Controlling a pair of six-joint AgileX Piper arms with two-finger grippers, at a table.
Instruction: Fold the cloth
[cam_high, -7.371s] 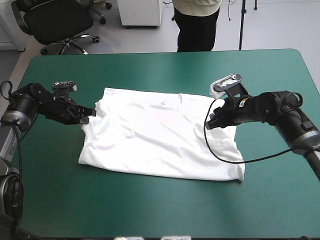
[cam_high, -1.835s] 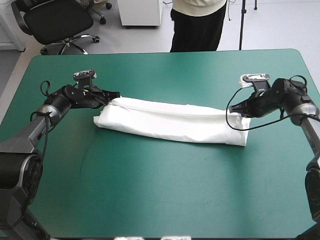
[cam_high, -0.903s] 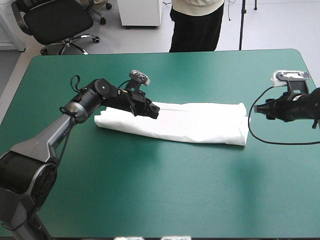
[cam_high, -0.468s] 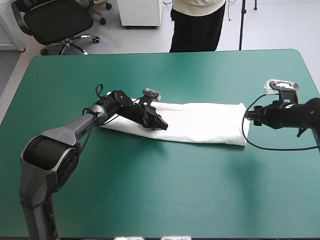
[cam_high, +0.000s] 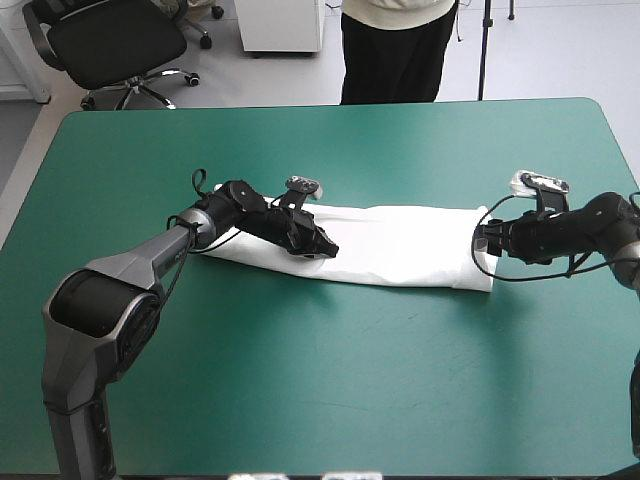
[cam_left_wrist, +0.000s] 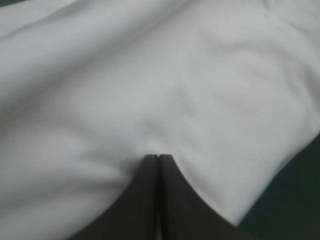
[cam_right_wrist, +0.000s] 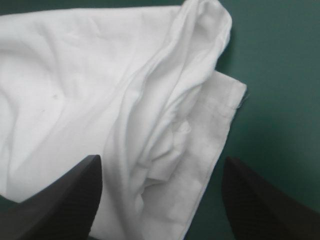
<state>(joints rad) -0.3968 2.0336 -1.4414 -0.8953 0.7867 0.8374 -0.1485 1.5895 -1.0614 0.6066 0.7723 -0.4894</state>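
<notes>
Table: a table (cam_high: 300, 400) with a teal-green cover, seen from above and behind the robot.

T-shirt: the white T-shirt (cam_high: 400, 245) is folded into one long, narrow band. It lies flat across the middle of the table, running from left to right, a little nearer the far edge than the near edge.

Left claw, place: the left claw (cam_high: 328, 250) rests on top of the band, in its left half. Its arm reaches in low over the band's left end.

Left claw, state: its two black fingers (cam_left_wrist: 145, 200) are pressed together into a single point. The tip touches the white cloth and makes a small dimple there.

Right claw, place: the right claw (cam_high: 482, 240) sits low at the band's right end, pointing toward the table's left edge.

Right claw, state: its jaws stand wide apart, holding nothing, with the band's right end lying ahead of them and between them. Whether they touch the cloth cannot be told.

T-shirt's right end: loose layers bunch up in soft folds, and a stitched edge lies flat on the teal-green cover beside them.
</notes>
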